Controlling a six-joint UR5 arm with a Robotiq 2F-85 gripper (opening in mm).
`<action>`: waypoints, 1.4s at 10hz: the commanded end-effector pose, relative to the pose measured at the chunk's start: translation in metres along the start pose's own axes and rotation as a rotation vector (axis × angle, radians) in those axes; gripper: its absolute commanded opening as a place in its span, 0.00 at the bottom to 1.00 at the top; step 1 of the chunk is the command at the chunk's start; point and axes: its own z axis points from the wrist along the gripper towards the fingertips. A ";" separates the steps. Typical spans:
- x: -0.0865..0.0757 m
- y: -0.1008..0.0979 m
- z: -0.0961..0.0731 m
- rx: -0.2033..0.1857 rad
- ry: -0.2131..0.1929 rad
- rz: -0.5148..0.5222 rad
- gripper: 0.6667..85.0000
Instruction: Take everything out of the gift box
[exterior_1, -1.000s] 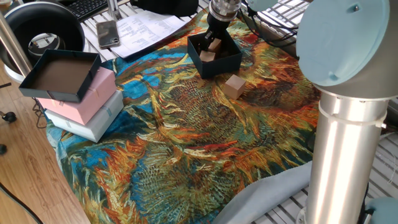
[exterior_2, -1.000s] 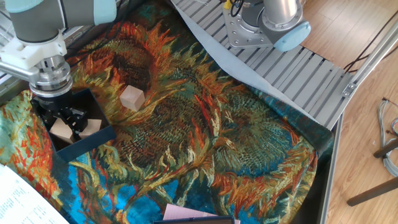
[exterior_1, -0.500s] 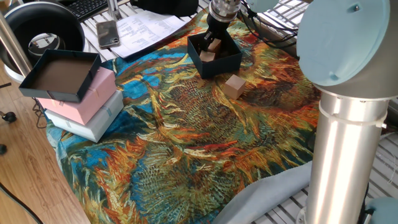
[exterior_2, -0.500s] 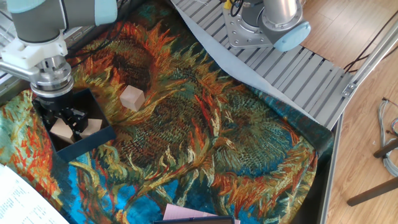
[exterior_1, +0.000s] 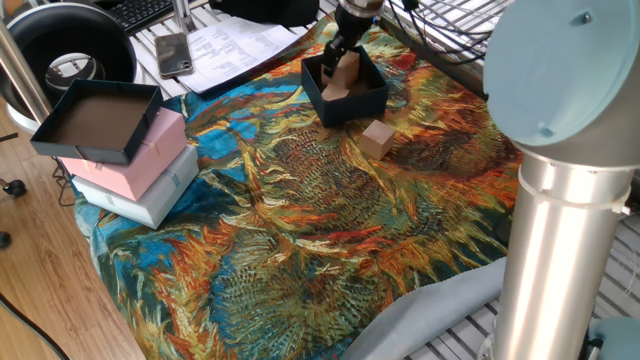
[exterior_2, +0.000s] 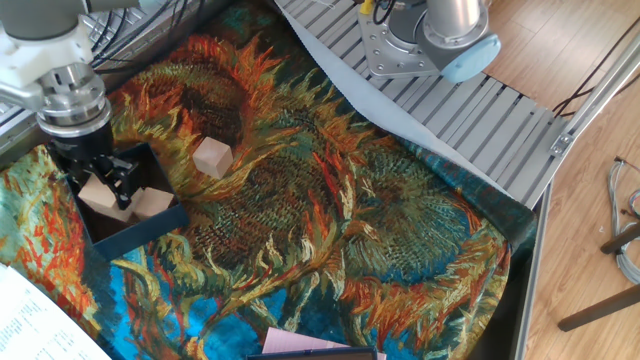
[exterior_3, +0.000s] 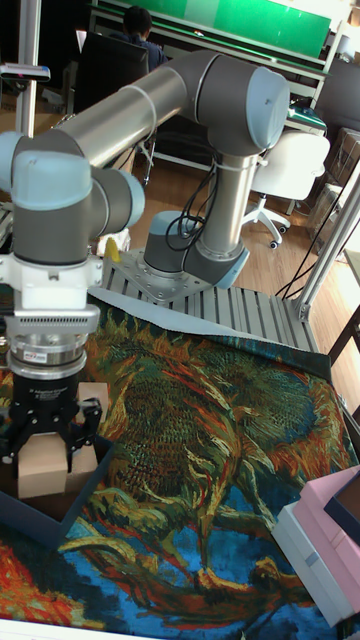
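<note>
The gift box (exterior_1: 357, 102) (exterior_2: 141, 231) (exterior_3: 68, 502) is a small navy box at the far end of the sunflower cloth. My gripper (exterior_1: 345, 68) (exterior_2: 100, 191) (exterior_3: 42, 462) hangs just over it, shut on a light wooden cube (exterior_1: 347, 72) (exterior_2: 97, 194) (exterior_3: 40, 468) that is lifted to about the level of the rim. A second cube (exterior_1: 333, 91) (exterior_2: 153, 204) lies inside the box. A third cube (exterior_1: 377, 138) (exterior_2: 212, 157) rests on the cloth just outside the box.
A pink box (exterior_1: 140, 160) on a white box (exterior_1: 165, 195), topped by a navy tray (exterior_1: 95, 120), stands at the cloth's left edge. A phone (exterior_1: 173, 55) and papers (exterior_1: 235, 45) lie behind the gift box. The arm's base (exterior_2: 430, 40) stands on a ribbed metal plate.
The gripper has risen with the cube held between its fingers, from down inside the gift box to about rim height. The other two cubes have not moved.
</note>
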 end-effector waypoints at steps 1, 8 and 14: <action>-0.018 0.039 -0.026 -0.055 -0.024 0.063 0.60; -0.031 0.079 -0.023 -0.069 -0.063 0.129 0.60; -0.039 0.099 -0.004 -0.076 -0.074 0.139 0.60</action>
